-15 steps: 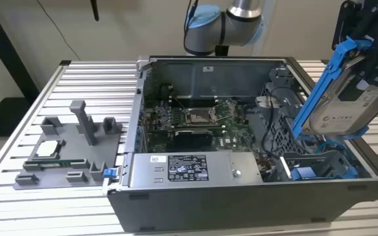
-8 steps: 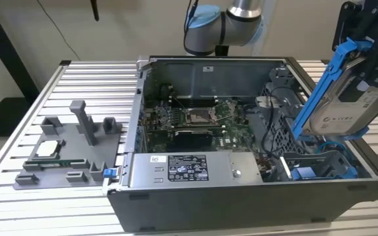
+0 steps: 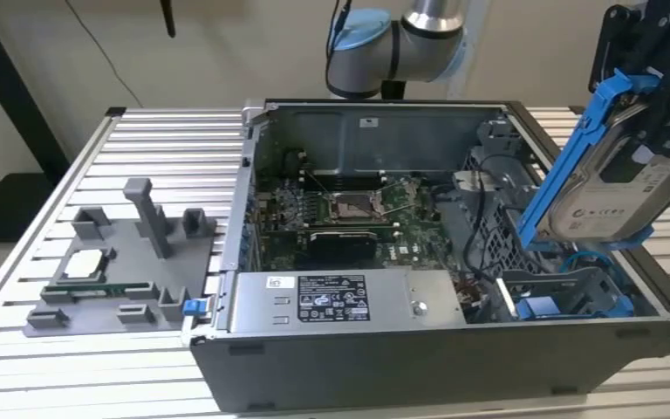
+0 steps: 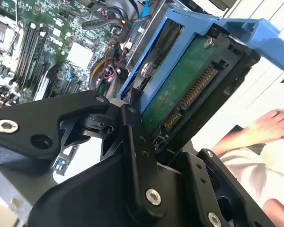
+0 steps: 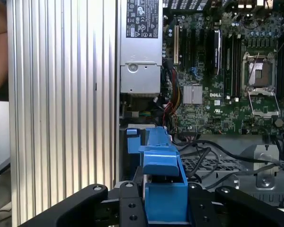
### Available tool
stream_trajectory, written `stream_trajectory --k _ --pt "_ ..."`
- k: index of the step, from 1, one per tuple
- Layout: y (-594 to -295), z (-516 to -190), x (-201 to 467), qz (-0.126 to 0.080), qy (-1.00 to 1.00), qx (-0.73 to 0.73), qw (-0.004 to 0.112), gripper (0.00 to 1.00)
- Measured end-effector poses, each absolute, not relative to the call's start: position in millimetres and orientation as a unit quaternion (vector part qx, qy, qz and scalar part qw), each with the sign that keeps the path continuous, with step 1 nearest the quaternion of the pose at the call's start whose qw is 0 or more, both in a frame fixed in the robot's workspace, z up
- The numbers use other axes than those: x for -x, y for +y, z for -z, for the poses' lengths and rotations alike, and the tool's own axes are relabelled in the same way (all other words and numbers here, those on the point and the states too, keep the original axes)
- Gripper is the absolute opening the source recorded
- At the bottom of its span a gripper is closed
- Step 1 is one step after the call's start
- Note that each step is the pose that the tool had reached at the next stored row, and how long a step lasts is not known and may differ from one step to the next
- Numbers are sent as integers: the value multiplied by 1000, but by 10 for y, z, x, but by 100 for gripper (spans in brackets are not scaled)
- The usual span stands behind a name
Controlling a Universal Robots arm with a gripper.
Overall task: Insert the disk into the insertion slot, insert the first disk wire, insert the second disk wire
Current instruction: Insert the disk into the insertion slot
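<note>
With gripper [image 5: 165, 208] jaws pinched on the blue carrier frame [image 3: 574, 148], holding the disk [image 3: 609, 196] about upright above the insertion slot [image 3: 568, 292] in the open computer case [image 3: 428, 367]. Not yet seated. Likely to jam on the bay's edge or snag nearby cables [image 3: 471, 236] if lowered at a slant.

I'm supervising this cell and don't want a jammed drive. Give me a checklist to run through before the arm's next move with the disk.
1. Grip: ok. The gripper is shut on the disk, at its blue carrier.
2. Position: ok. The disk hangs above the insertion slot.
3. Alignment: ok. The disk is about upright and not yet entered.
4. Slot mouth free of the blue cable: cannot tell.
5. Person's hand clear of the computer case: ok.
</note>
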State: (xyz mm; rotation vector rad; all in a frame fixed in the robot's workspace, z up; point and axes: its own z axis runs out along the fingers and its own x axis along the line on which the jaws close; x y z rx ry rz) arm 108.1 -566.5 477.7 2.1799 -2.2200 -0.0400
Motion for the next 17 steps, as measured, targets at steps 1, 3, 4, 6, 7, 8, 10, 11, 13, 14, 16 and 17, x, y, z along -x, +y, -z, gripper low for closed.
stream_trajectory --k 1,3,4,6,7,8,10,11,13,14,16,17 --pt "-5665 -4771 -1083 13 -713 -701 15 0" --pt "-5665 -4754 -1087 13 -713 -701 15 0" --pt "-5665 -4745 -1089 13 -713 -701 15 0" --pt "-5665 -4727 -1094 13 -713 -701 15 0" --pt "-5665 -4719 -1097 13 -713 -701 15 0" --pt "-5665 -4711 -1099 13 -713 -701 15 0" --pt "-5665 -4693 -1106 13 -713 -701 15 0" --pt "-5665 -4684 -1110 13 -713 -700 15 0" --pt "-5665 -4664 -1117 13 -714 -700 15 0" --pt "-5665 -4655 -1122 13 -714 -700 15 0" --pt "-5666 -4636 -1132 13 -714 -700 15 0" --pt "-5666 -4626 -1136 13 -714 -700 15 0"
